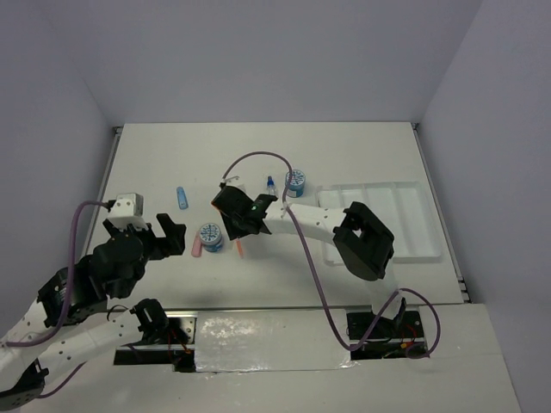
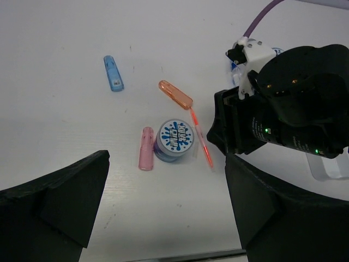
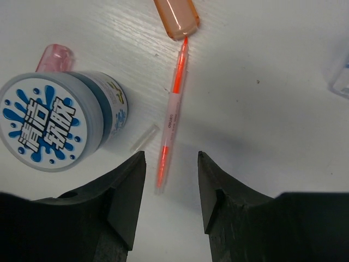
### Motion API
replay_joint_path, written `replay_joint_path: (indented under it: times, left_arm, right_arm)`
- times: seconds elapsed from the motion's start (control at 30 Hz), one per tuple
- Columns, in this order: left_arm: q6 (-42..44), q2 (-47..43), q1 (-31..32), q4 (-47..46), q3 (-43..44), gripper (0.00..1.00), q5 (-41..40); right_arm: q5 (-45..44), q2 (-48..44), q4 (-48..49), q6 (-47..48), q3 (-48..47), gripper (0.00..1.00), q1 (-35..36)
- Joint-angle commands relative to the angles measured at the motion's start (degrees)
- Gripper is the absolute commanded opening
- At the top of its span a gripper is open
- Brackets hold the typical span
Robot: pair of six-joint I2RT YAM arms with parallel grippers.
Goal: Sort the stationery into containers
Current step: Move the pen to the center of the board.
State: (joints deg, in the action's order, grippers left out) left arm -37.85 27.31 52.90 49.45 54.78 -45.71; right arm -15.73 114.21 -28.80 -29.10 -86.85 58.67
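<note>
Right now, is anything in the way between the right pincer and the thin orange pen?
Nothing visible. The right pincer hangs open over one end of the orange pen. A blue-white tub stands close beside the pen, not across it.

Thin orange pen (image 3: pixel 172 117) lies flat beside blue-white tub (image 3: pixel 52 120), tip at orange capsule (image 3: pixel 175 17).

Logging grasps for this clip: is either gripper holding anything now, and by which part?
Nothing is held. The right gripper stands open astride the near end of the orange pen, not clamping it; the left gripper is open and empty.
</note>
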Motion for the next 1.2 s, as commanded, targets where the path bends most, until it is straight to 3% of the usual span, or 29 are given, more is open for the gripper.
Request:
replay_joint_path:
  times: [0.0,0.6,1.03,1.17]
  left_arm:
    - [1.99,1.51,0.01,-3.13,-0.29,0.99,1.42]
    - [3.65,3.19,0.0,-4.71,-0.64,0.99,4.14]
    - [4.1,3.63,0.01,-4.98,-0.64,0.99,4.67]
    - [4.18,3.54,0.01,-5.33,-0.73,0.99,5.28]
  right_arm:
    - [-1.15,0.92,-0.21,0.36,-4.2,0.5,0.74]
    - [-4.22,11.64,-4.34,1.86,-13.08,0.37,0.39]
    - [-1.94,11.65,-2.85,-0.07,-6.86,0.26,-2.15]
    - [-0.45,7.53,-1.18,-0.95,-1.49,0.13,-3.91]
